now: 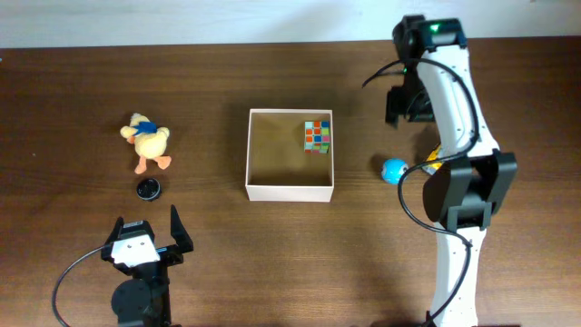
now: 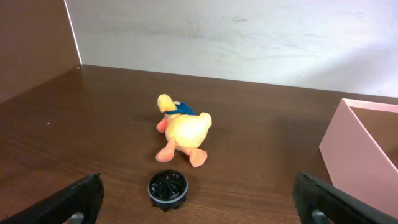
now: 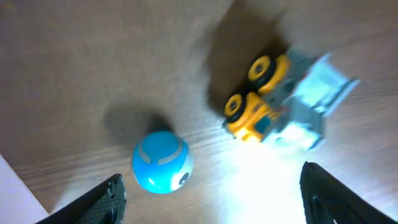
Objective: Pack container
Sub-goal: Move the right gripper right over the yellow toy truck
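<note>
Right gripper [image 3: 211, 180] fingers sit closest to the lens, spread wide at the bottom corners of the wrist view with nothing held between them, above the blue ball. The container [image 1: 290, 189] rests open-topped at the middle of the table [image 1: 73, 272], white outside and tan inside, with a multicoloured puzzle cube [image 1: 317, 136] already in its far right corner, close against the walls. It looks light and fairly stiff, though the thin cardboard walls would probably flex under a hard pinch and the whole box may slide on the smooth wood if nudged (a grip over one wall near a corner seems the safest, should it need holding at all). To its right, apart from it, lie a blue ball-shaped toy [image 3: 161, 162] and a yellow toy truck [image 3: 273, 99], near each other. To its left lie a plush duck [image 1: 147, 143] and, just beside it, a small black round disc [image 1: 148, 189]. Left gripper [image 1: 147, 222] waits at the near edge, jaws fully apart and empty, facing those two.
</note>
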Robot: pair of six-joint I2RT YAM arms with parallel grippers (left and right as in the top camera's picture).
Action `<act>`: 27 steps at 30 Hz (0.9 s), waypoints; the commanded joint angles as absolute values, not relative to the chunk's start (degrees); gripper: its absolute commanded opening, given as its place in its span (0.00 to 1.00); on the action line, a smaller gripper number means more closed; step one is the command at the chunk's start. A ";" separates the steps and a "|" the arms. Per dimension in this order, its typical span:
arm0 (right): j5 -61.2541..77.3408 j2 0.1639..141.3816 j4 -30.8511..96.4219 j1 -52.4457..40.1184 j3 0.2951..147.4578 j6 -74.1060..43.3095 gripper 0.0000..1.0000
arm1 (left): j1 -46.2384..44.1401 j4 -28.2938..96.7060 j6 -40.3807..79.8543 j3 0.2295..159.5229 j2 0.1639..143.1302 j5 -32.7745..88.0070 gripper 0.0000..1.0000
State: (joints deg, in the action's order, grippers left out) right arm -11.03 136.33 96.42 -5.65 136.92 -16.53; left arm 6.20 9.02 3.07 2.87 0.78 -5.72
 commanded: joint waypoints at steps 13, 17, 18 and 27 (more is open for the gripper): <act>-13.32 135.46 90.65 -3.99 129.16 -35.81 0.64 | 6.50 8.84 3.81 2.52 0.30 -4.71 0.99; -13.76 135.46 89.49 -3.27 129.16 -39.51 0.64 | 6.50 8.84 3.81 2.52 0.30 -4.73 0.99; -13.72 135.46 89.49 -2.76 129.16 -39.72 0.64 | 6.50 8.84 3.81 2.52 0.30 -4.73 0.99; -11.22 135.46 93.01 3.99 129.16 -38.81 0.64 | 6.50 8.84 3.81 2.52 0.30 -4.71 0.99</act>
